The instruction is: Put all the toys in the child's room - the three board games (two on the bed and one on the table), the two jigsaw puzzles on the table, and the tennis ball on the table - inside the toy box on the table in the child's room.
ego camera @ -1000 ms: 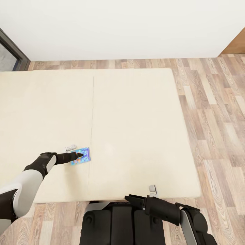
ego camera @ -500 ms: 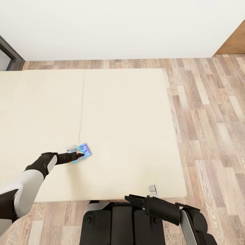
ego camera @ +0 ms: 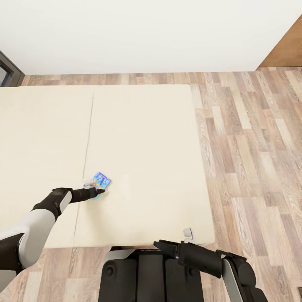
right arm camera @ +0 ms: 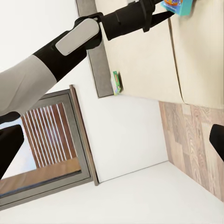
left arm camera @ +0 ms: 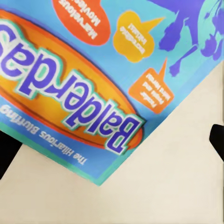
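A blue cartoon-printed board game [ego camera: 102, 180], lettered "Balderdash" [left arm camera: 79, 79], lies on the cream bed [ego camera: 147, 138], just right of the mattress seam. My left gripper [ego camera: 94, 187] reaches it from the near side. In the left wrist view its dark fingertips [left arm camera: 217, 140] stand wide apart at the picture's edges; the box overlaps one and stays apart from the other. The left gripper [left arm camera: 109, 147] is open. My right gripper [right arm camera: 112, 142] is open and empty, folded near my trunk by the bed's near edge [ego camera: 188, 232]. A small green box [right arm camera: 116, 82] sits near the bed's far edge.
Wood-plank floor [ego camera: 251, 147] runs right of the bed and along the white wall [ego camera: 147, 33]. A dark-framed window or door [ego camera: 8, 69] is at the far left, and a wooden door [ego camera: 289, 50] at the far right.
The whole view has panned right, so the bed sits further left. The blue game has stayed at my left gripper, crossed the seam to its right side and turned.
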Controlling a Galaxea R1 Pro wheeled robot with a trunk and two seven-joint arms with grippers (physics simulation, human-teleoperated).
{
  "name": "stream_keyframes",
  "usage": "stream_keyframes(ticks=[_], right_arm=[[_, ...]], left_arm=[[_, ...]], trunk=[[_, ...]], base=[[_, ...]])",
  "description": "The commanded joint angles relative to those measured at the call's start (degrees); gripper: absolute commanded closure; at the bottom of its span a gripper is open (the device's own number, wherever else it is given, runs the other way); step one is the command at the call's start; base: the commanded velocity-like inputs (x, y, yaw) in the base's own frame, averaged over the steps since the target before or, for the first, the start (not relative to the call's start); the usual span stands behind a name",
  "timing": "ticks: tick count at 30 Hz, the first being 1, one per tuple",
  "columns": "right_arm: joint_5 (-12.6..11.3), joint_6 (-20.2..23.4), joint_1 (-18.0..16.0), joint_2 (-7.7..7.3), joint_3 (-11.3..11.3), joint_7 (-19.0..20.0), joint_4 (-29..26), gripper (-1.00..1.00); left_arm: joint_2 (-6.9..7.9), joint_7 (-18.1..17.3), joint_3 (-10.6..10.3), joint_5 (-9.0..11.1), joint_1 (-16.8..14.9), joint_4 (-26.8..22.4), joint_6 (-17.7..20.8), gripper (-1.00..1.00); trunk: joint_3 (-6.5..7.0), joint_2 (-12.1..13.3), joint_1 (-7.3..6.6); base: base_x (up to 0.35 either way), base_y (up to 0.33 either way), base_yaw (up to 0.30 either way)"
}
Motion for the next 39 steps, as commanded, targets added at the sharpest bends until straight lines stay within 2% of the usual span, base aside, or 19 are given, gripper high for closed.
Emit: stream_keyframes(ticks=[1,14,22,30,39], right_arm=[[0.08,0.22,-0.03,0.05,-0.1,0.25,-0.02,-1.0],[0.08,0.23,-0.03,0.05,-0.1,0.24,-0.03,-1.0],[0.11,0.21,-0.03,0.05,-0.1,0.24,0.03,-1.0],[0.16,0.24,-0.03,0.05,-0.1,0.23,0.14,-1.0],[0.17,0.21,-0.03,0.05,-0.1,0.23,0.21,-1.0]], left_arm=[[-0.04,-0.42,0.49,-0.57,-0.02,-0.07,0.34,-1.0],[0.98,-0.56,0.58,-0.72,-0.02,-0.14,0.55,-1.0],[3.76,-0.64,0.44,-0.67,-0.02,-0.17,0.99,-1.0],[5.47,-1.05,0.51,-0.58,-0.07,-0.41,1.16,-1.0],[5.58,-1.71,0.75,-0.57,-0.36,-0.87,3.89,-1.0]], trunk=[[-0.06,-0.09,0.03],[-0.06,-0.09,0.03],[-0.06,-0.09,0.03],[-0.06,-0.09,0.03],[-0.06,-0.09,0.03]], base=[[0.0,-0.045,0.0],[0.0,-0.009,0.0],[0.0,0.0,0.0],[0.0,0.0,0.0],[0.0,0.0,0.0]])
